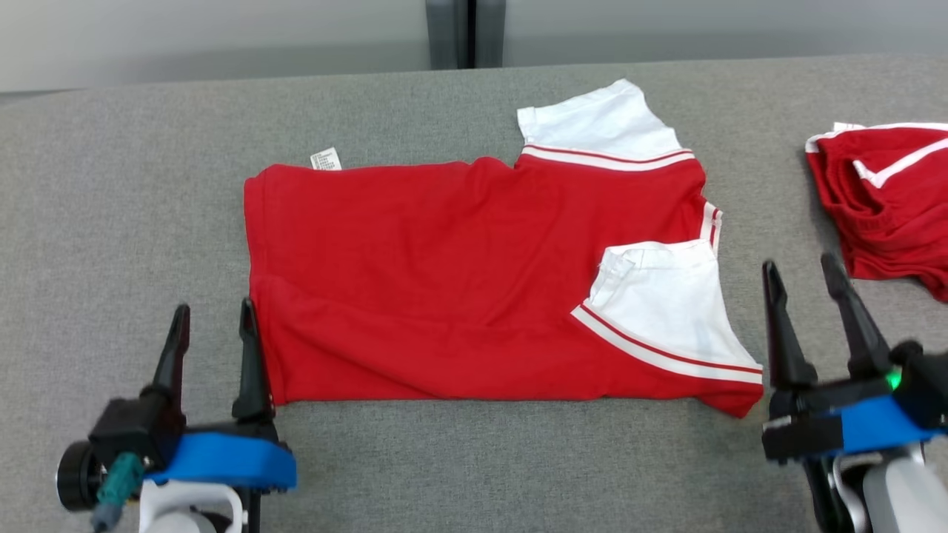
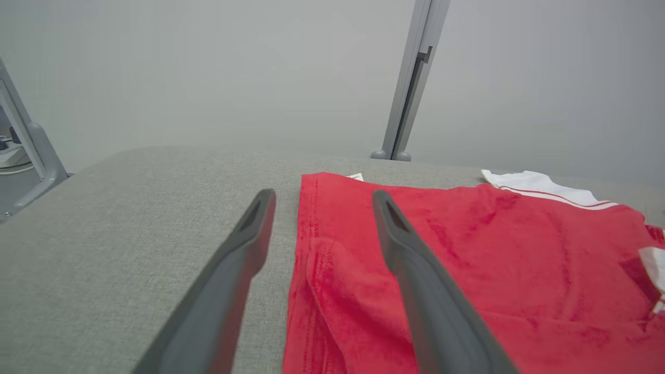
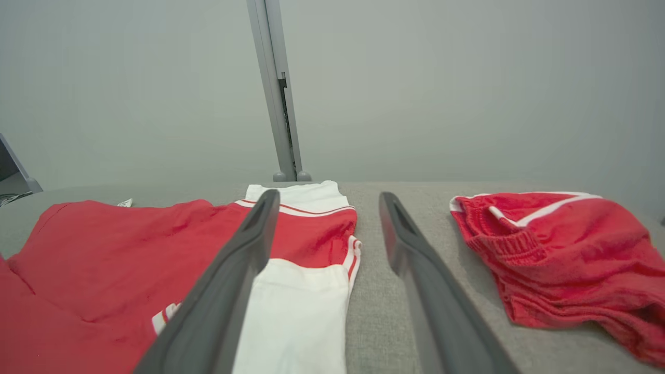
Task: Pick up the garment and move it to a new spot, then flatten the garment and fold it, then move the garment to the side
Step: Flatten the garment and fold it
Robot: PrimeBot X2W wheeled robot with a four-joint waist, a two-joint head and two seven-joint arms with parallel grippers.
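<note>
The left hand (image 1: 214,305) and right hand (image 1: 800,260) have long black tapered fingers (image 1: 252,363), blue collars (image 1: 222,459) and white wrists (image 1: 889,488). There is a green light (image 1: 895,380) on the right and a teal plug (image 1: 118,481) on the left.

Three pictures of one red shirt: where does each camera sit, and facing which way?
Head view: on the head, looking down at the red shirt on the grey surface; left claw and right claw show, open.
Left wrist view: on the left arm, looking along its fingers over the shirt's edge.
Right wrist view: on the right arm, looking along its fingers, between shirt and red shorts.
All share the shirt.
</note>
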